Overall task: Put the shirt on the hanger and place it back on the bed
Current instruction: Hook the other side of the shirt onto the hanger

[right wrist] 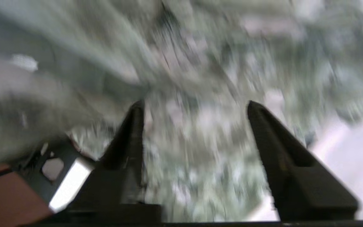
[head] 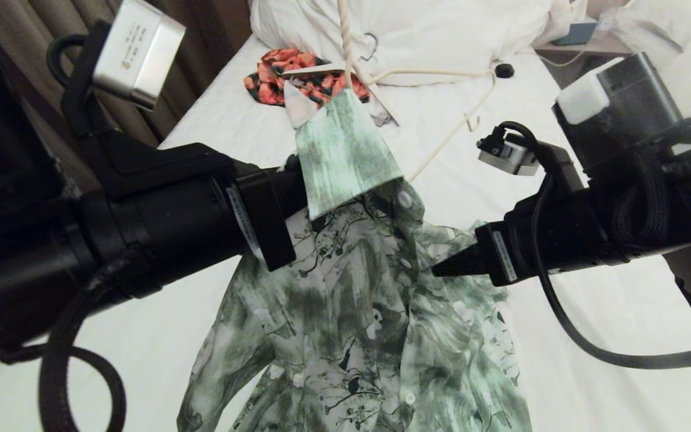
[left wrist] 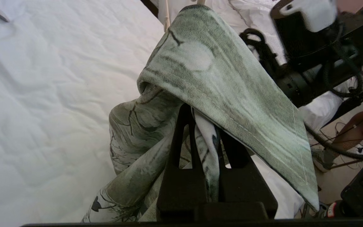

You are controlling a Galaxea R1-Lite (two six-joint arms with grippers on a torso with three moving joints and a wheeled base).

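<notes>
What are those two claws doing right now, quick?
Left gripper: fingers shut on the shirt, holding it up by the collar.
Right gripper: fingers open, holding nothing, close to the shirt.

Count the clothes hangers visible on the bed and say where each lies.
2. The cream wire hanger lies beyond the shirt, near the pillows. A thicker white hanger rests on the orange-red floral garment. The shirt may hide others.
</notes>
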